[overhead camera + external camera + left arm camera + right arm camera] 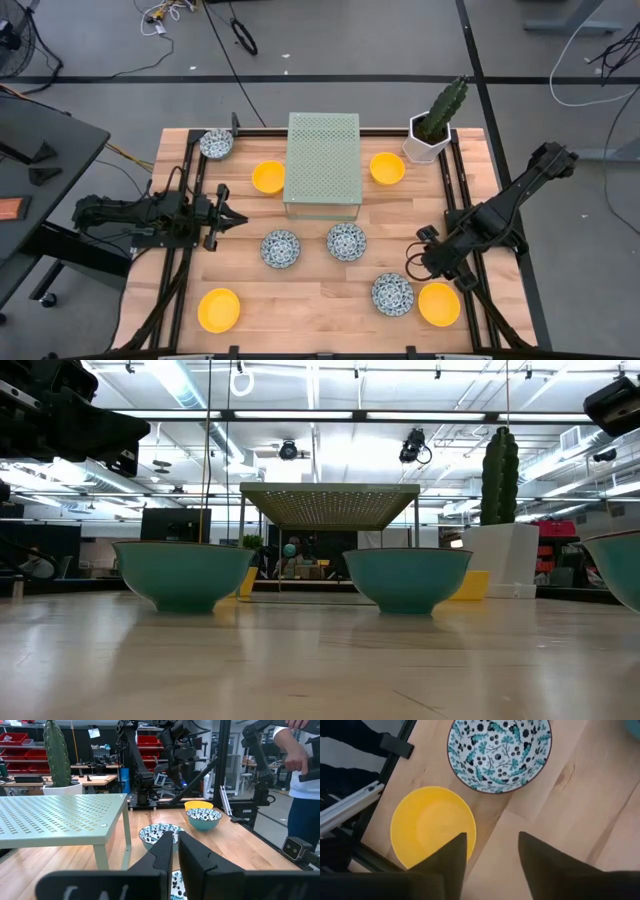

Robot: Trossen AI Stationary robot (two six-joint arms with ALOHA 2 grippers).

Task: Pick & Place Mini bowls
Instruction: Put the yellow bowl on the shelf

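A: High view. The right gripper (418, 262) hangs over the near right part of the bench (320, 305). A patterned bowl (393, 294) and a yellow bowl (439, 303) lie just ahead of its jaws, side by side but not touching. The left gripper (232, 219) waits at the left side, jaws pointing toward two more patterned bowls (281, 248) in the middle.

B: And the remaining bowls?

A: Well behind both jaws: yellow ones (268, 177) on either side of the green perforated stand (323, 163), and a patterned one at the far left corner. One more yellow lies at the near left.

B: Low view?

A: Two bowls (183, 573) stand upright before the stand; the left jaws show at the top left.

B: Left wrist view?

A: The left jaws stand nearly closed, a thin gap between them, empty.

B: Right wrist view?

A: The right jaws are parted and hold nothing. One fingertip (455, 851) overlaps the yellow bowl's rim; the patterned bowl sits just beyond the jaws.
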